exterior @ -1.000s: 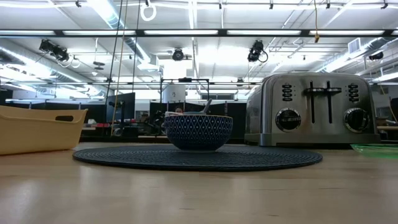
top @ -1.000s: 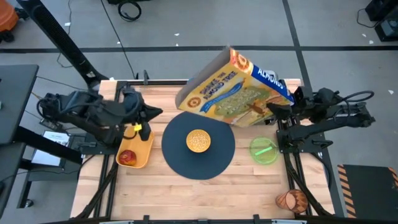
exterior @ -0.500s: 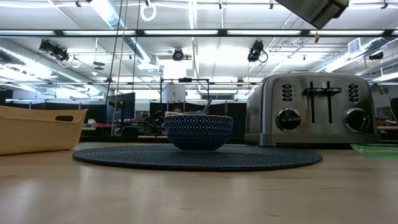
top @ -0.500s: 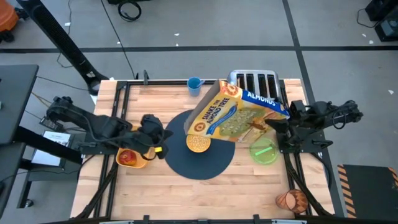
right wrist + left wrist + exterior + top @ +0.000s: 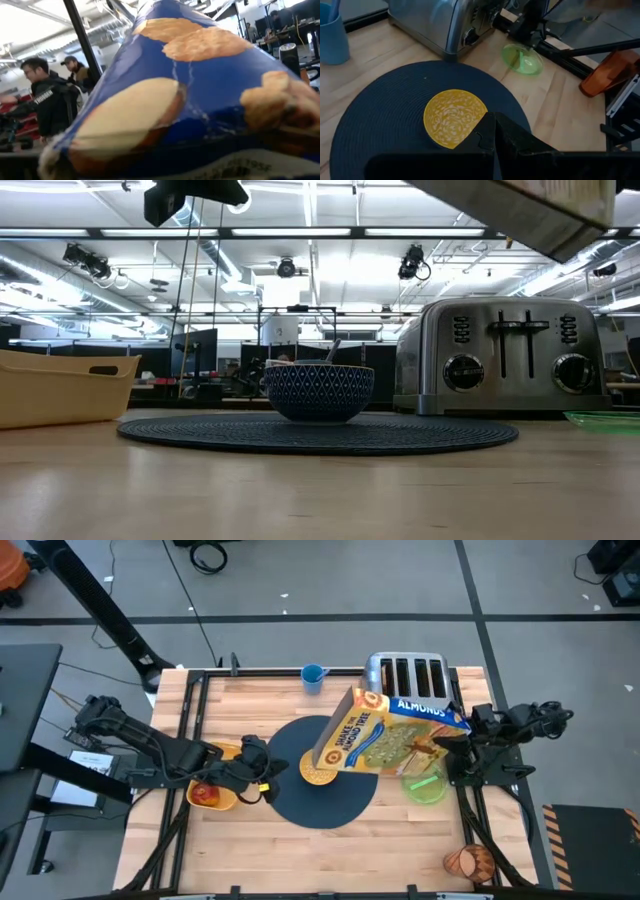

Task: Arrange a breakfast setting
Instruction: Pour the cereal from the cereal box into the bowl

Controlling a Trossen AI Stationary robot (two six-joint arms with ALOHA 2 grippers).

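Observation:
The dark blue-grey round mat (image 5: 320, 802) lies mid-table with the cereal bowl (image 5: 313, 775) on it, filled with yellow cereal (image 5: 454, 116); the low view shows its blue patterned wall (image 5: 318, 392). My right gripper (image 5: 443, 743) grips a blue and yellow cereal box (image 5: 385, 730) tilted above the bowl. My left gripper (image 5: 264, 777) is shut and empty above the mat's left edge (image 5: 492, 134). The green plate (image 5: 425, 783) lies right of the mat. The red apple (image 5: 205, 793) lies in a yellow tray. The orange-brown cup (image 5: 468, 862) lies at the near right. Toast does not show. My right gripper holds the cereal box by its right end (image 5: 432, 740), coming level from the table's right side. The box fills the right wrist view (image 5: 190, 90) and hides the fingers. The box is lifted clear and tilted, its lower left corner (image 5: 322, 762) over the bowl.
A chrome four-slot toaster (image 5: 408, 675) stands at the far edge behind the box, and a small blue cup (image 5: 313, 675) stands left of it. The yellow tray (image 5: 222, 798) sits left of the mat under my left arm. People stand in the room behind.
My left gripper has moved from above the yellow tray toward the table's right and near edge, to the mat's left edge. My right gripper has brought the cereal box from the far edge toward the near edge and down, over the bowl, uncovering the toaster.

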